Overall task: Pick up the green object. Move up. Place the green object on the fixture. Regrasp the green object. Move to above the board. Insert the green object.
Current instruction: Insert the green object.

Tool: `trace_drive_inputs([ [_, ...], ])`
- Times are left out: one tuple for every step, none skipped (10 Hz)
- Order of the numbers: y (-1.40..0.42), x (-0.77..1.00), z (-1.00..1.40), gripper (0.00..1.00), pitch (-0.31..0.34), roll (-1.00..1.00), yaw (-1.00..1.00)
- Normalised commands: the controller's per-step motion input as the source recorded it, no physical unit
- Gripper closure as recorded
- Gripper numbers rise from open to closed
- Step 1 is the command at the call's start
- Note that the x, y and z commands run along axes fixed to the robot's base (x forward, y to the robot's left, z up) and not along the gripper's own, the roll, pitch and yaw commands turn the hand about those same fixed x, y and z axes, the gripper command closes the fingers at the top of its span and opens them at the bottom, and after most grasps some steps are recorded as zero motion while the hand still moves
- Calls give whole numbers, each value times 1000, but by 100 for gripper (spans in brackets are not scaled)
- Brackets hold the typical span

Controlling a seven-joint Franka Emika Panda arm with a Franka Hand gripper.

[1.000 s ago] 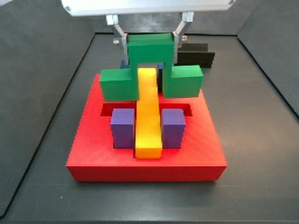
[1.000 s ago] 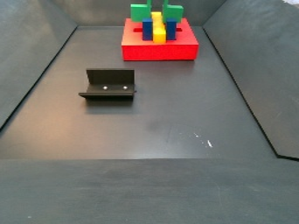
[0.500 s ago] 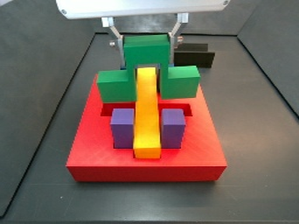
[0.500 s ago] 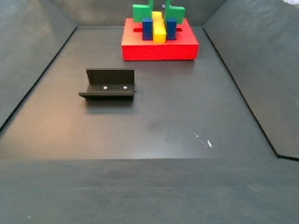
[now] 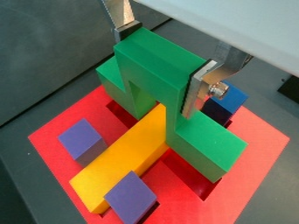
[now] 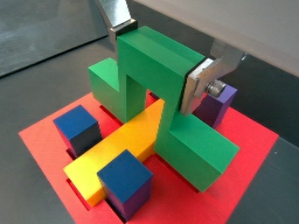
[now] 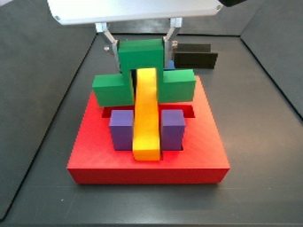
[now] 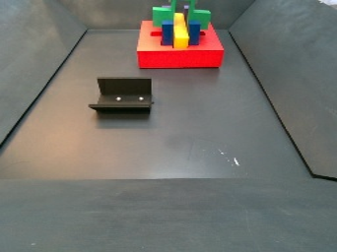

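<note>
Hand (image 7: 140,43) w/ green object (image 7: 143,73) shifted left over board (image 7: 149,160).

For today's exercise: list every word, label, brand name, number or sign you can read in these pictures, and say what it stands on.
None: no readable text in any view.
The green object, held in the gripper over the board, is plain.
The yellow bar and the fixture bear no marks either.

My gripper (image 7: 141,42) has flat silver plate fingers (image 5: 212,80), each with a round screw, under a pale grey-white body.
</note>
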Motion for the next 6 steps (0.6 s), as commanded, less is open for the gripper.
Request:
trace_drive_inputs([
  [-34, 183, -77, 100, 0, 14, 0],
  [-29, 180, -83, 100, 0, 0, 0],
  [-14, 183, -66, 100, 0, 0, 0],
  [0, 123, -106, 100, 0, 0, 0],
  [0, 9, -149, 100, -11, 0, 0],
  [0, 0, -177, 100, -56, 0, 0],
])
